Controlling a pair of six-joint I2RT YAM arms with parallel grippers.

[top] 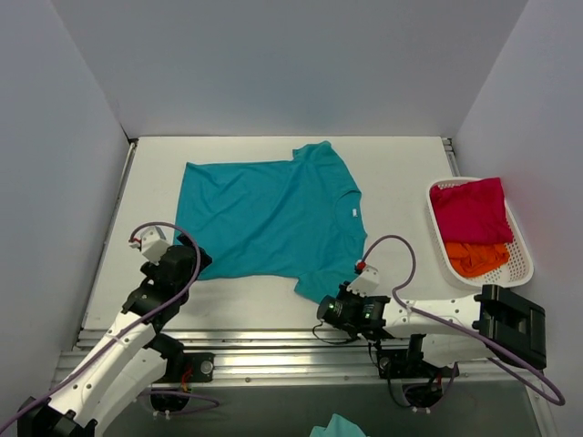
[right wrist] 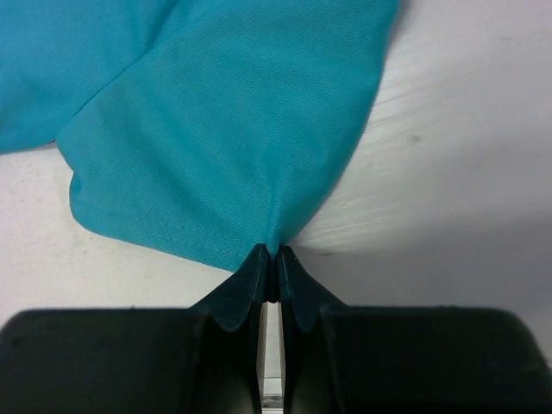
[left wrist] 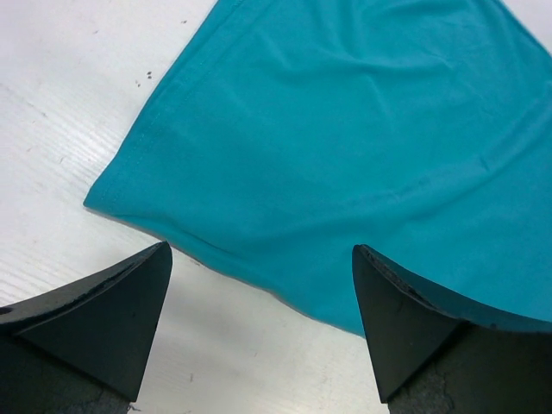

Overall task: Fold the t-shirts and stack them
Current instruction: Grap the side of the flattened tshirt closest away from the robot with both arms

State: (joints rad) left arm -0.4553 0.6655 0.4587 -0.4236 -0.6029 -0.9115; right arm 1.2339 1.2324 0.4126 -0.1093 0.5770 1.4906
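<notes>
The teal t-shirt (top: 273, 218) lies spread flat on the white table, neck with small white label (top: 353, 212) toward the right. My left gripper (top: 193, 264) is open at the shirt's near-left hem corner; in the left wrist view the hem (left wrist: 224, 250) lies between and just beyond my fingertips (left wrist: 147, 285). My right gripper (top: 324, 308) is shut on the edge of the near sleeve (right wrist: 224, 155), pinching the cloth at its fingertips (right wrist: 259, 263). The crimson-magenta t-shirt (top: 471, 208) and the orange t-shirt (top: 475, 257) lie crumpled in the basket.
A white slotted plastic basket (top: 435, 238) stands at the right side of the table. Grey walls close in left, right and back. A metal rail (top: 273, 341) runs along the near table edge. A bit of teal cloth (top: 335, 426) shows below the rail.
</notes>
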